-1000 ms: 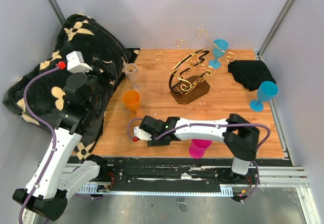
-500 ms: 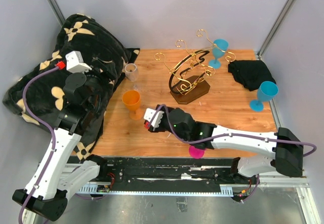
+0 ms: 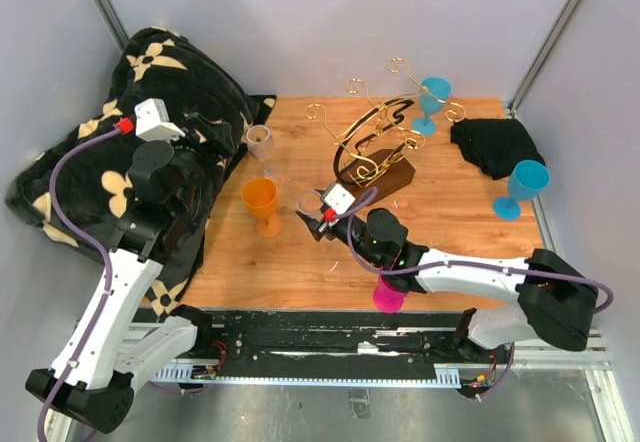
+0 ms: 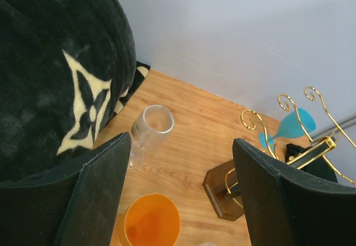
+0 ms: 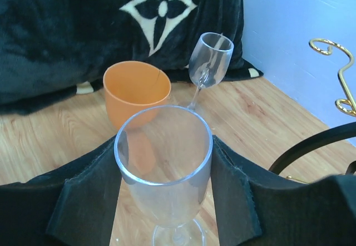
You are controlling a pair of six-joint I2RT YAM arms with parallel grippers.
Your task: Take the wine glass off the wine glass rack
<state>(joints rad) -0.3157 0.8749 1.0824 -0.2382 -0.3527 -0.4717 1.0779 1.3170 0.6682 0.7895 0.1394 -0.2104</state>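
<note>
The wine glass (image 5: 164, 162) stands upright between the 2 fingers of the right pincer (image 5: 165, 146), which grip its bowl from both sides. It is clear of the rack (image 3: 372, 152), just to the pincer's right. Ahead of the pincer sit an orange cup (image 5: 136, 93) and a second clear glass (image 5: 210, 62), with a black blanket (image 5: 83, 29) behind. The left pincer (image 4: 181, 140) hangs open and empty.

Left of the wine glass rack (image 3: 383, 177) stand a cup (image 3: 260, 200) and a glass (image 3: 259, 142); right, a cloth (image 3: 495, 145); behind, a goblet (image 3: 433, 97).
</note>
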